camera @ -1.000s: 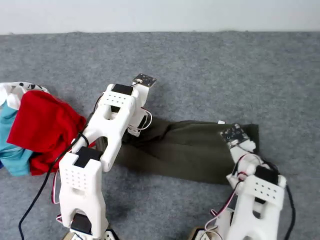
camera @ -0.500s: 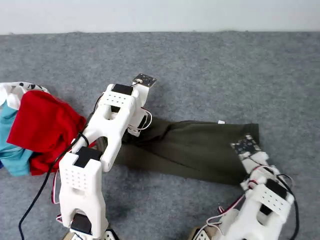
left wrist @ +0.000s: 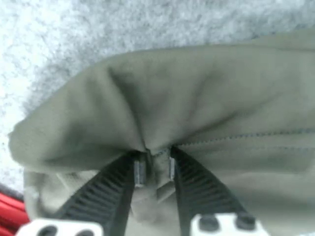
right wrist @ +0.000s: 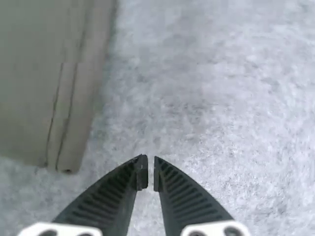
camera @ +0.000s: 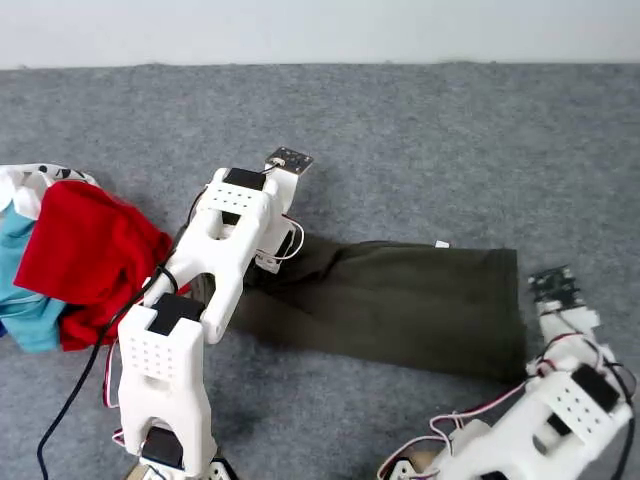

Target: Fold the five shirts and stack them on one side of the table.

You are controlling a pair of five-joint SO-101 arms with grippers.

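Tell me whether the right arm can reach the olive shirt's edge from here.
Probably yes: the right gripper is shut over bare carpet right beside the olive shirt, with nothing between them; it would need to open first.

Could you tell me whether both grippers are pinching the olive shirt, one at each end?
Only the left gripper pinches the olive shirt; the right gripper is shut on nothing beside its edge, as the right wrist view shows.

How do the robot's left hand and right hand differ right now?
The left hand is pinched on a fold of the green shirt; the right hand grips nothing. The left hand sits at the shirt's end near the red shirt; the right hand is off the shirt, over bare grey mat beside its other end. Only the right hand is shut.
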